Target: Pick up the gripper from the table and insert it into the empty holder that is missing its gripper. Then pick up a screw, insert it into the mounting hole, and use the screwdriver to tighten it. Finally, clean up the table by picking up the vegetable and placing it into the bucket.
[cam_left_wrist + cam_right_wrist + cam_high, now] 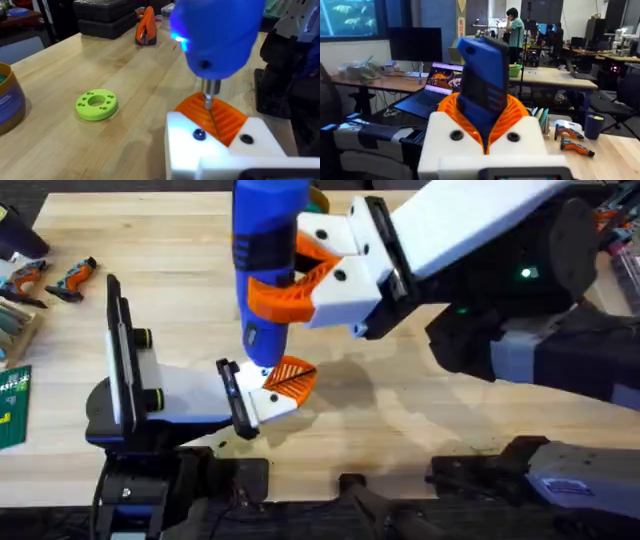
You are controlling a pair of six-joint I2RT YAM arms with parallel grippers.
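the right end effector (330,265) is clamped on the screwdriver (268,250), holding it upright with its orange pads (512,112) pressed on either side of the blue body. the silver tip points straight down onto the gripper (212,117), the orange ribbed block now sitting in the white holder (225,150), directly below the right end effector. judging by this, the step in hand is tightening the screw.

to do it well, the tip should stay square to the mounting hole and centred on it. press down only lightly, so the bit does not skate off across the ribs. the left arm carries the holder, so it should stay steady while the driver turns.

the left end effector (262,390) is closed. the screw itself is hidden under the tip, so its seating cannot be judged. the bit's contact point is hard to make out in the left wrist view. the bucket (9,102) is cut off at the edge, well off to the side of the left end effector, with the lime-green ring (96,104) between them on the table (75,65).
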